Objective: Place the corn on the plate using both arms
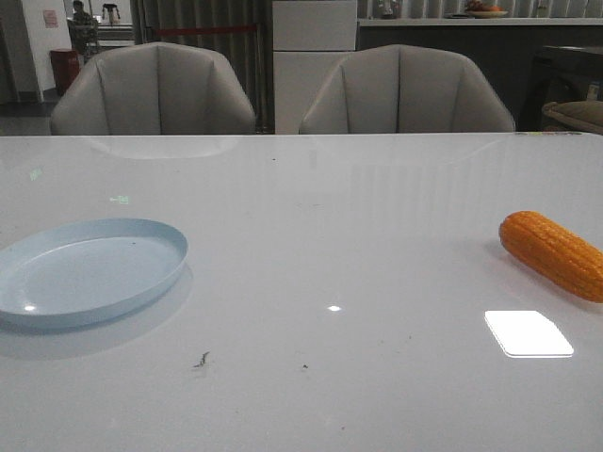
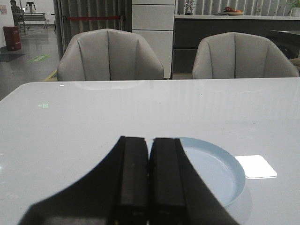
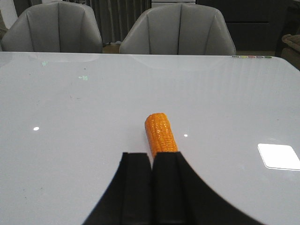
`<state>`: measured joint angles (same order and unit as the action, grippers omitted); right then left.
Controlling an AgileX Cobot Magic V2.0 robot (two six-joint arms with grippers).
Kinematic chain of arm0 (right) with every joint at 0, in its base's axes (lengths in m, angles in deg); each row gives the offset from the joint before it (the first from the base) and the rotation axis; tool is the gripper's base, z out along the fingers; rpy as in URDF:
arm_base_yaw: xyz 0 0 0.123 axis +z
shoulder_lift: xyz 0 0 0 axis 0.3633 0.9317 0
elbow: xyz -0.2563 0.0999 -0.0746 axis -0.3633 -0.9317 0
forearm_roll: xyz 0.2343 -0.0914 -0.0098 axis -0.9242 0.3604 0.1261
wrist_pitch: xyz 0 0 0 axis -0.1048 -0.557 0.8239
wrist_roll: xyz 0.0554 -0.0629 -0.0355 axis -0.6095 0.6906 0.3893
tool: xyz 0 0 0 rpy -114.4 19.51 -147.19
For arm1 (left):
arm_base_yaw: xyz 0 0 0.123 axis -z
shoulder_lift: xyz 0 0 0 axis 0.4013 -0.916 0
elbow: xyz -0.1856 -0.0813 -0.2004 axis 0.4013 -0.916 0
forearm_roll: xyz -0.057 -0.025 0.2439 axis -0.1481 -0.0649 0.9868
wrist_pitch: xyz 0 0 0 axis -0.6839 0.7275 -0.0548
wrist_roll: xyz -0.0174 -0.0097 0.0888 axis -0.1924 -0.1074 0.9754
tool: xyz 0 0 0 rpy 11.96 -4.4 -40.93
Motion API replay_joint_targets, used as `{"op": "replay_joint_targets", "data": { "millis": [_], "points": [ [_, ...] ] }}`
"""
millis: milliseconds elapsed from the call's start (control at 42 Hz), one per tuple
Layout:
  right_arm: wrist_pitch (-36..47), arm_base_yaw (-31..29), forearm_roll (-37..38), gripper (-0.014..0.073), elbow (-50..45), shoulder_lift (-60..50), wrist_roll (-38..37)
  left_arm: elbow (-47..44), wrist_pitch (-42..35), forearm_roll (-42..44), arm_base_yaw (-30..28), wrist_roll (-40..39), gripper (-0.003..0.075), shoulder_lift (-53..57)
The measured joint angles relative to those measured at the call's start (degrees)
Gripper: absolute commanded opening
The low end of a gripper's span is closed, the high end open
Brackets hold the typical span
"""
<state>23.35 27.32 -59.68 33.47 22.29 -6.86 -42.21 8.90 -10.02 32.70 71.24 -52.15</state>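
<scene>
Black and blocky, the left gripper (image 2: 149, 180) is sitting with its two fingers pressed flat together — clenched, with nothing between them. The right gripper (image 3: 152, 187) is looking the same: fingers pushed together, holding nothing.

Just past the right gripper's tips, the orange corn (image 3: 161, 134) is lying on the table, pointing away from the fingers. I cannot tell if the near end is touching them or only hiding behind them. Just past the left gripper, the pale blue plate (image 2: 225, 171) is sitting flat with nothing in it.

In the front view no arm is showing at all. The plate is resting at the left side of the table and the corn at the far right edge, well apart from each other.

So the job is looking like it is only starting — the corn is not picked up yet, and it is nowhere near the plate. Grabbing it, carrying it across and setting it down are all still waiting to be done.

The table (image 1: 320, 235) is white and shiny, throwing back a bright square of light (image 1: 529, 333) and showing a few small dark specks (image 1: 202, 360). Behind it two grey chairs (image 1: 154, 89) are standing side by side in a dim room, with a white cabinet (image 1: 314, 56) and a dark counter further back.
</scene>
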Motion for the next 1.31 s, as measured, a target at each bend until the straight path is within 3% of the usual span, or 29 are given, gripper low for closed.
{"op": "replay_joint_targets", "data": {
  "millis": [999,1308],
  "points": [
    [-0.3,0.0,0.0,0.0056,0.0,0.0,0.0,0.0,-4.0,0.1,0.0,0.0,0.009,0.0],
    [8.8,0.0,0.0,0.0059,0.0,0.0,0.0,0.1,-11.8,0.1,0.0,0.0,0.009,0.0]
  ]
}}
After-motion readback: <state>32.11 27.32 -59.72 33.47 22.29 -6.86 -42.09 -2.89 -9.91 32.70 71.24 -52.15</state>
